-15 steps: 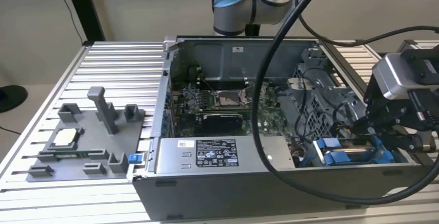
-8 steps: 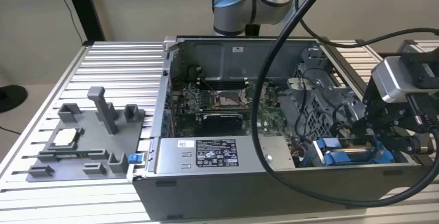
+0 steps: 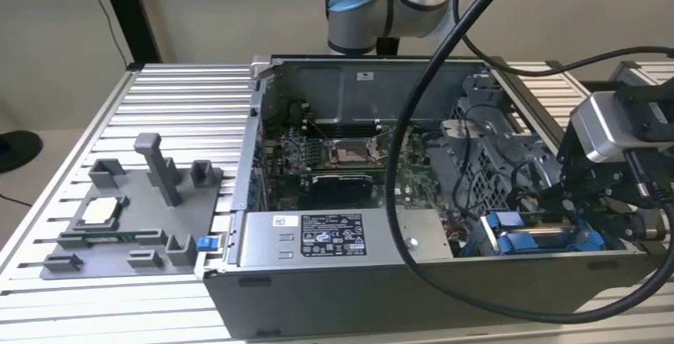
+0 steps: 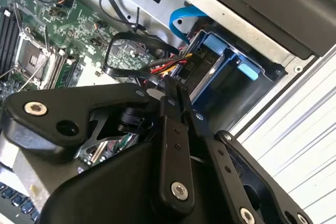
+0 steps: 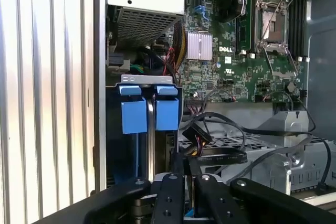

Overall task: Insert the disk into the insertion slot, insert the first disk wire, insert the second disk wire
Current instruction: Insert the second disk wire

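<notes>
One disk: sits on edge inside the slot, in the corner of the open computer case toward the exterior view's right, blue frame tabs facing out. Looks fully home. Judged stiff, dense and easily hurt by knocks; takes a hold best on the blue frame, not on the bare metal faces.

One wire: black sheath, red and yellow strands, hard black plug at the end, just beside the slot. Judged limp and springy along its run, rigid only at the plug; takes a hold best there, square across the body.

One tool: hovers by the slot, fingers drawn together, apparently pinching the plug; contact itself hard to confirm.

One bench: carries the case and a grey parts holder, well apart from the tool.
</notes>
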Robot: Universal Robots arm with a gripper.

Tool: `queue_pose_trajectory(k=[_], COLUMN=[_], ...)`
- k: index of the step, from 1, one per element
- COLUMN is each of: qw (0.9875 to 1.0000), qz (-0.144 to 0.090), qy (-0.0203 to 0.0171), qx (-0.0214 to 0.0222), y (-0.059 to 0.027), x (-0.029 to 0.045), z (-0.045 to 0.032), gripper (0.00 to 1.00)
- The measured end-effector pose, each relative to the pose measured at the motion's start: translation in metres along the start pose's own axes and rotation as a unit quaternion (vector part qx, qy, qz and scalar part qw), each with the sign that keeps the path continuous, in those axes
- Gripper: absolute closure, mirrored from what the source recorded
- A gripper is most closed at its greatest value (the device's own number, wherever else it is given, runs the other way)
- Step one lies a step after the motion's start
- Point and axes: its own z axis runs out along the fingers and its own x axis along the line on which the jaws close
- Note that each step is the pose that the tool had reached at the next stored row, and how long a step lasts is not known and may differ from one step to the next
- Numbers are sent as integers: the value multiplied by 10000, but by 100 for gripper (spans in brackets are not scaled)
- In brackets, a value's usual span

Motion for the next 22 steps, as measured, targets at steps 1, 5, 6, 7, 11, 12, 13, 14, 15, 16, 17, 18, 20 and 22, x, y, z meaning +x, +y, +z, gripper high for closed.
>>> queue_pose_trajectory(k=[1,5,6,7,11,12,13,14,15,16,17,18,20,22], qw=[10000,10000,10000,10000,10000,10000,10000,10000,10000,10000,10000,10000,10000,10000], qz=[0,0,0,0,0,0,0,0,0,0,0,1,0,0], qy=[-1,0,0,-1,-1,-1,0,0,0,-1,-1,-1,-1,-2], qx=[0,0,0,0,0,0,0,0,0,0,0,0,0,0], y=[0,-1,-1,-1,-1,-2,-2,-2,-2,-2,-2,-2,-7,-7], x=[3,11,14,16,22,24,25,25,26,27,28,29,30,31], z=[3,15,18,22,40,44,46,48,50,53,54,58,61,66], gripper=[100,100,100,100,100,100,100,100,100,100,100,100,100,100])
